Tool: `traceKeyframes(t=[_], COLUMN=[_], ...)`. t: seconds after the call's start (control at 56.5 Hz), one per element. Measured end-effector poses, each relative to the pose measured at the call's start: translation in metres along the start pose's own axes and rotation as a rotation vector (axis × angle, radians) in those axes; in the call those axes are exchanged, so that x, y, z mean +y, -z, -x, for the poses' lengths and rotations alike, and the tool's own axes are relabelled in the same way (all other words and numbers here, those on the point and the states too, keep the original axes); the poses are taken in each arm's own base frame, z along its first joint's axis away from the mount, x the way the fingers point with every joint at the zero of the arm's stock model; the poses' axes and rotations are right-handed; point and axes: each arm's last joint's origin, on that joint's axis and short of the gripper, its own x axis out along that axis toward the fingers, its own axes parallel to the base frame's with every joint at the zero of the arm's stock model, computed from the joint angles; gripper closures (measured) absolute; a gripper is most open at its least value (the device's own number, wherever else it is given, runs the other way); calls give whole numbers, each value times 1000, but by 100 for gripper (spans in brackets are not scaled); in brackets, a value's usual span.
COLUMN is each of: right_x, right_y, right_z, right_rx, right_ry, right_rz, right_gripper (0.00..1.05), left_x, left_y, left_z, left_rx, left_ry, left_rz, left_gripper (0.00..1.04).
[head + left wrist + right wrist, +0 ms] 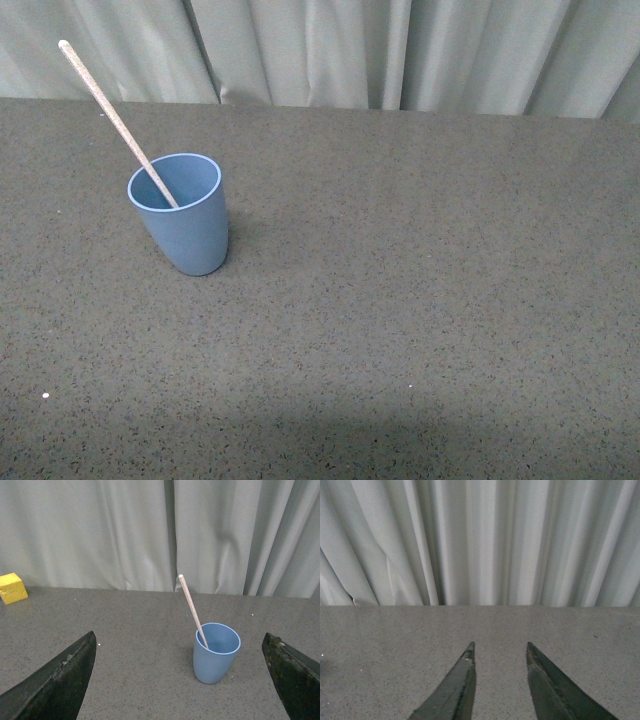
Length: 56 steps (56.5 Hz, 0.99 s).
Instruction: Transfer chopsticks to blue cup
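The chopsticks [118, 124] stand inside the blue cup [184, 215], leaning toward ten o'clock, so the transfer looks complete; both claws, left gripper [182, 680] wide and right gripper [500, 652] narrower, gape empty.

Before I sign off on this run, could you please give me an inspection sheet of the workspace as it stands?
Surface: dark speckled grey table, a few tiny white specks on it.
Job's things: blue cup upright; chopsticks standing inside it, leaning against the rim, upper end sticking out well above it.
Clutter: yellow block near the table's far edge, apart from the cup.
Grippers: left gripper open wide, holding nothing; right gripper open, holding nothing.
Cables: nothing seen.
Surroundings: pale pleated curtain behind the table.
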Motion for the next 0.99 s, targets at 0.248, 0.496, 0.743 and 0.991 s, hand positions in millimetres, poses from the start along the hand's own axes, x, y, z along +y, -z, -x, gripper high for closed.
traceKeyframes(t=[0.248, 0.496, 0.743, 0.991], right_x=[0, 0, 0, 0], right_y=[0, 0, 0, 0], right_z=[0, 0, 0, 0], right_rx=[0, 0, 0, 0], right_ry=[0, 0, 0, 0], right_rz=[0, 0, 0, 0], right_gripper=[15, 9, 9, 9], left_x=[0, 0, 0, 0], left_y=[0, 0, 0, 0], left_z=[0, 0, 0, 0], left_rx=[0, 0, 0, 0], left_ry=[0, 0, 0, 0], left_rz=[0, 0, 0, 0], left_gripper=[7, 7, 7, 7])
